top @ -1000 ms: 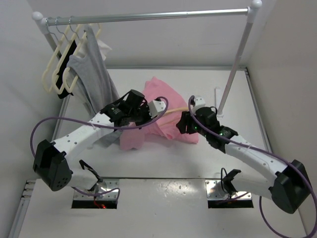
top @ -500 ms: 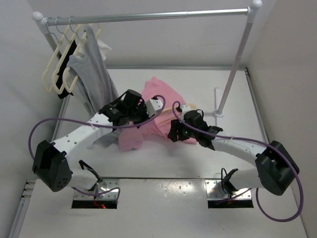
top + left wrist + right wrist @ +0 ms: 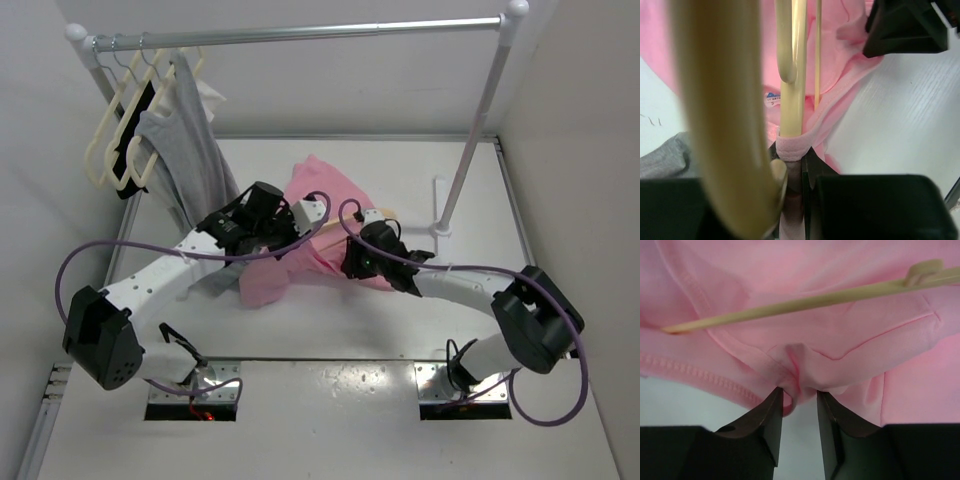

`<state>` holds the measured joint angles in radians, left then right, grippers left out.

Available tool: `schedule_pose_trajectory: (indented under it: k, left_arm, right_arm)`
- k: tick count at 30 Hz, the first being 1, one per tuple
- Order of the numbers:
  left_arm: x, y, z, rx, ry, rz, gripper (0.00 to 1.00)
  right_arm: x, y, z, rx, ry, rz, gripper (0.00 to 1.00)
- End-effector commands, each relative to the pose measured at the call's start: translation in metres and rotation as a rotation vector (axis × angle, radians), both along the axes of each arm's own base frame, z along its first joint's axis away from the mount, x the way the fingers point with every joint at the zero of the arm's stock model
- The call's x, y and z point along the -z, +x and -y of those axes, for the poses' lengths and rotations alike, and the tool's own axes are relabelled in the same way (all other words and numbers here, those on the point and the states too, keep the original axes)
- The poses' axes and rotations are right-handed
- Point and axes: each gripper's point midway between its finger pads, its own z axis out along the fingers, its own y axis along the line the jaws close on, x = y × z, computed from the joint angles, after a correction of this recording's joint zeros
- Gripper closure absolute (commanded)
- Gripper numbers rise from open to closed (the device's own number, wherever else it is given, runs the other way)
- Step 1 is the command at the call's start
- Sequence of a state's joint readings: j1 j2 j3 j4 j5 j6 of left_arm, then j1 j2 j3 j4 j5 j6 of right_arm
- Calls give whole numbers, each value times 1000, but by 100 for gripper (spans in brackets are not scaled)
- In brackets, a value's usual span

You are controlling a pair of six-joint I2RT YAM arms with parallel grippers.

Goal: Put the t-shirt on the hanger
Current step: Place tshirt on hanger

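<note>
Crumpled mid white table (image 3: 420, 165), at 12 o'clock from both bases: pink short-sleeved cloth t-shirt (image 3: 325, 185). At its 9 o'clock, peach-beige plastic hanger (image 3: 792, 90), hem looped round one arm, clamped by left gripper (image 3: 792, 172). At 4 o'clock, right gripper (image 3: 799, 405) closing on a cloth fold.

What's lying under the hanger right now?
Pink t-shirt cloth lies beneath the hanger and its thin arm; the right gripper is closing on a fold nearby. Whatever is below the cloth is covered.
</note>
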<state>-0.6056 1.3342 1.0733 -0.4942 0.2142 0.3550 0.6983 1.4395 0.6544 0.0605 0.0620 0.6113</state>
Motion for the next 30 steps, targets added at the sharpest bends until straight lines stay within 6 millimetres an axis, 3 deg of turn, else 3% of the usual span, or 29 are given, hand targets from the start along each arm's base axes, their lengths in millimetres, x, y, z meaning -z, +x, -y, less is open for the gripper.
schedule_pose_trajectory:
  k: [1,5,7,8,11,14,18,22,29,30]
  left_arm:
    - [-23,4,3,-12,-87,52,100]
    - [-26,3,3,-17,-96,54,100]
    - [-26,3,3,-17,-96,54,100]
    - [-26,3,3,-17,-96,54,100]
    - [-26,3,3,-11,-92,60,100]
    - [-30,7,-2,-23,-87,77,100]
    - [-33,11,-19,-22,-53,86,100]
    - [-40,1,-24,69,-38,103,100]
    - [-42,-30,-29,255,5,152,100]
    - [-49,-33,-28,271,-5,175,100]
  right_arm:
    - [-17,28,-10,104,39,59,67]
    - [-8,31,-8,113,9,28,75]
    - [-9,35,-8,123,18,51,96]
    - [-13,36,-7,138,30,64,100]
    - [-13,31,6,200,59,58,100]
    - [-10,29,33,289,9,102,100]
    - [-12,31,83,444,-86,154,100]
    - [-6,33,118,535,-144,134,100]
    - [-30,60,158,681,-149,165,100]
    - [-21,60,161,685,-162,140,100]
